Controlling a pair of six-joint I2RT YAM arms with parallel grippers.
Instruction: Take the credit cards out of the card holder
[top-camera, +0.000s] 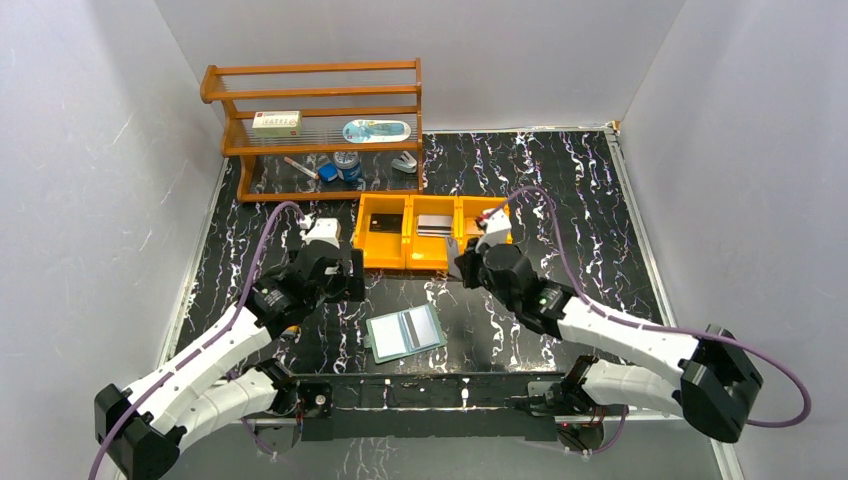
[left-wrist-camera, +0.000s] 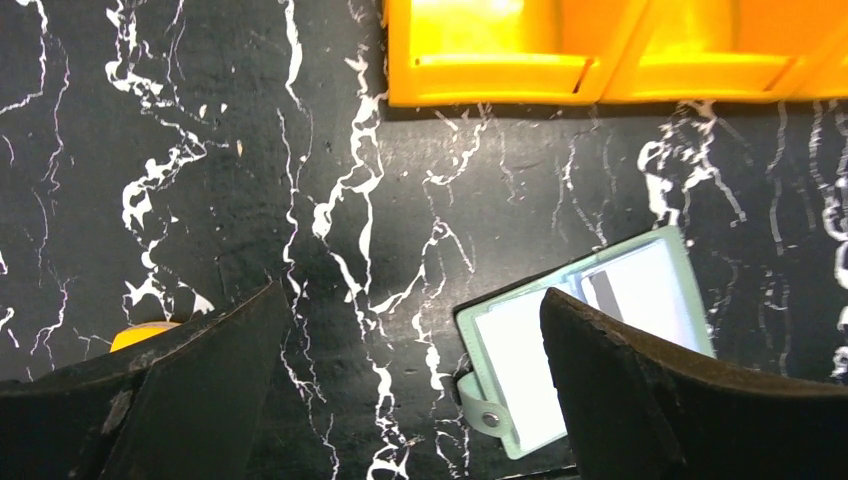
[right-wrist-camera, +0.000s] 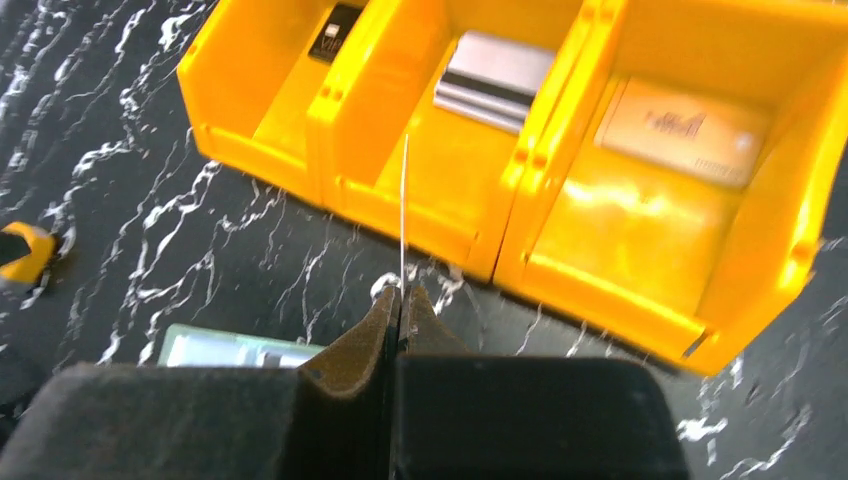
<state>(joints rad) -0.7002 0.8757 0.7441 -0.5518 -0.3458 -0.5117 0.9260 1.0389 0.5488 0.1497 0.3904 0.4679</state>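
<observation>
Left claw (left-wrist-camera: 415, 300): wide open, low beside card holder (left-wrist-camera: 640, 290).
Right claw (right-wrist-camera: 400, 305): pinching upright card (right-wrist-camera: 404, 200) before orange tray (right-wrist-camera: 620, 292).

card holder (top-camera: 405, 333): muted green, open flat on the table, pale glossy pockets up. Long axis runs 8 to 2 o'clock. It sits at 6 o'clock from the orange tray (top-camera: 400, 262). A dark stripe shows through a pocket near the fold.

black card (top-camera: 385, 222): flat in the tray's left bin.
silver-grey card (top-camera: 435, 225): flat in the middle bin.
tan card (right-wrist-camera: 685, 130): flat in the right bin, print up.
fourth card (right-wrist-camera: 404, 210): upright, pinched in the right gripper (right-wrist-camera: 402, 300), seen edge-on from the wrist, at 6 o'clock from the middle/right bin divider. Colour unclear.
</observation>
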